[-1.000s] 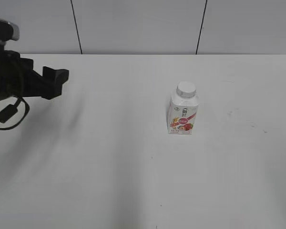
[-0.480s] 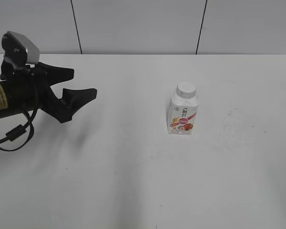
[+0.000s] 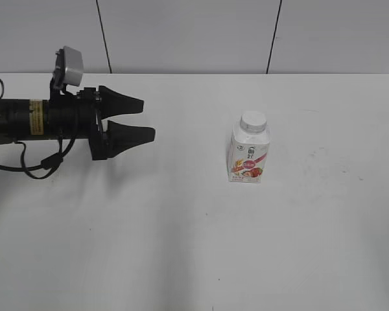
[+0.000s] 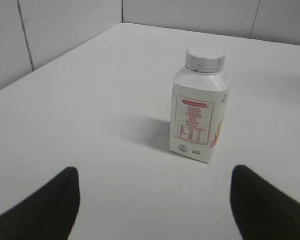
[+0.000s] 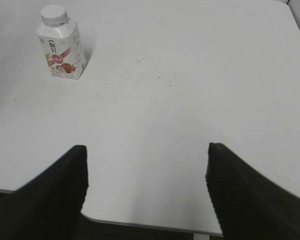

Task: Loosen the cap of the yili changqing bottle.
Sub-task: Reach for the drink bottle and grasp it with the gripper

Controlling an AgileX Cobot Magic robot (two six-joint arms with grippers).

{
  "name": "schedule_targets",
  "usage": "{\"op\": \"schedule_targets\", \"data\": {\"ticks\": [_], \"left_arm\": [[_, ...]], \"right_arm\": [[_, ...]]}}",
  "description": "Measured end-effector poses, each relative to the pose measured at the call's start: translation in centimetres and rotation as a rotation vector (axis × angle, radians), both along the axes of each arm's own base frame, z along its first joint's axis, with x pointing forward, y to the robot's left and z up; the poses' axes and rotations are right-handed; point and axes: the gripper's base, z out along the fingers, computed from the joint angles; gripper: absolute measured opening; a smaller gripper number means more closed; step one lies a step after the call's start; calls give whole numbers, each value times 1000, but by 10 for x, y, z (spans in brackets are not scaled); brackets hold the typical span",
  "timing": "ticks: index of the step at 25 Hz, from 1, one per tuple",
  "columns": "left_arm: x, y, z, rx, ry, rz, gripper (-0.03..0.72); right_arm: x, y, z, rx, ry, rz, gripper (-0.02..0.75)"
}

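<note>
While exterior shows only left claw (image 3: pixel 144 118) gaping, bottle (image 3: pixel 249 155) capped, right wrist view shows right claw (image 5: pixel 146 187) wide

Worktop (image 3: pixel 181 246) bare btwn left gripper (image 3: pixel 146 120) & bottle (image 3: pixel 249 155); bottle sides at 12, 3, 6, 9 o'clock all free.

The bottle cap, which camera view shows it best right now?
The left wrist view: the cap is closest and largest there, its ribbed side visible. The exterior view shows it small, from above; the right wrist view shows it small in the far corner.
</note>
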Motion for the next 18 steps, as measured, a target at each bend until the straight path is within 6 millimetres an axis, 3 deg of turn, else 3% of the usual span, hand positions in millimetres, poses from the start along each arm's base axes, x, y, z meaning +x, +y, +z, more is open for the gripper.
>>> {"op": "schedule_targets", "data": {"ticks": [4,11,18], "left_arm": [[15,-22,-14,-16,9,-63,583],[23,-65,-43,-7,30,-199,587],[30,-100,-52,-17,21,-271,587]], "right_arm": [[0,0,0,0,0,0,580],[0,0,0,0,0,0,580],[0,0,0,0,0,0,580]]}}
